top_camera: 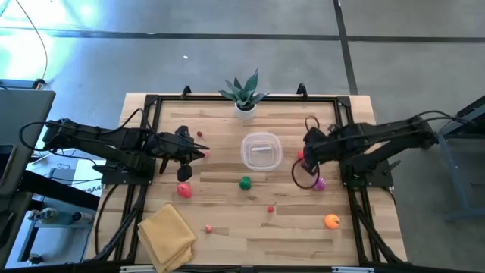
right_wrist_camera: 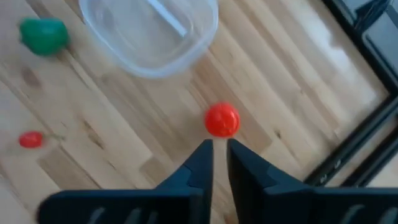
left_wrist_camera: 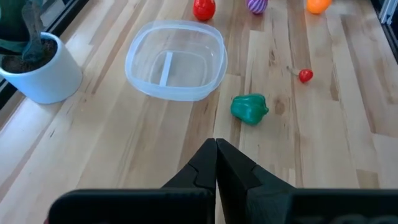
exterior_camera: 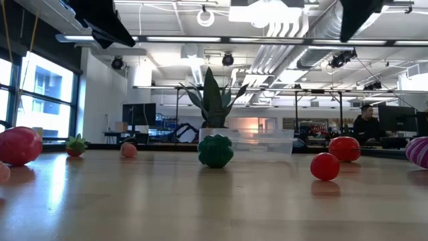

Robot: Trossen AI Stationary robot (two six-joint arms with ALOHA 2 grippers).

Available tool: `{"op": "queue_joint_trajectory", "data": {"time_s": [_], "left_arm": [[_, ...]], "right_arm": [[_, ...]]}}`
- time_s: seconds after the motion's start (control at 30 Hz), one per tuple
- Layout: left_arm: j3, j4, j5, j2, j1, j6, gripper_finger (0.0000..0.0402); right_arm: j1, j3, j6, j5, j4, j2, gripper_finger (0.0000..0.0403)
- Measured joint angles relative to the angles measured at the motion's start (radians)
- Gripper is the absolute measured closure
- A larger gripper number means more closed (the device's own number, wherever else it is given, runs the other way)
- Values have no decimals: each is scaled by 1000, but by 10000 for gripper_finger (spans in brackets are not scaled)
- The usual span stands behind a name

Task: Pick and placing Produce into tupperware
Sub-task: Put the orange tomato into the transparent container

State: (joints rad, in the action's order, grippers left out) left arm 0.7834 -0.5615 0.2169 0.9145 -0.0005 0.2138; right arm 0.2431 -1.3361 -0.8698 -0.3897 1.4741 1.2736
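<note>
The clear tupperware (top_camera: 261, 150) sits empty at the table's middle, also seen as the tupperware (left_wrist_camera: 176, 59). Toy produce lies scattered on the wood: a green piece (top_camera: 245, 183), a red ball (right_wrist_camera: 222, 120), a spiky purple piece (top_camera: 319, 183), an orange one (top_camera: 332, 221), two red-pink ones (top_camera: 184, 189) and small red bits (top_camera: 270, 209). My left gripper (left_wrist_camera: 216, 146) is shut, hovering left of the tupperware. My right gripper (right_wrist_camera: 219, 146) is open by a narrow gap, right of the tupperware, its tips well above the red ball.
A potted plant (top_camera: 244, 95) in a white pot stands at the far edge behind the tupperware. A folded yellow cloth (top_camera: 165, 235) lies at the near left corner. A black frame (top_camera: 151, 102) borders the table. Bare wood shows between the green piece and the near edge.
</note>
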Motion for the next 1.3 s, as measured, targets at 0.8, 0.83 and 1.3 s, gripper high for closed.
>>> {"op": "queue_joint_trajectory", "data": {"time_s": [0.8,0.83,1.3], "left_arm": [[-110,57,-113,-276,1,-102,401],[-110,59,-128,-270,2,-98,401],[-111,11,-146,-222,85,-51,401]], "right_arm": [[-116,432,155,90,-347,-318,279],[-136,428,174,106,-349,-319,279],[-400,422,163,254,-350,-304,279]]}}
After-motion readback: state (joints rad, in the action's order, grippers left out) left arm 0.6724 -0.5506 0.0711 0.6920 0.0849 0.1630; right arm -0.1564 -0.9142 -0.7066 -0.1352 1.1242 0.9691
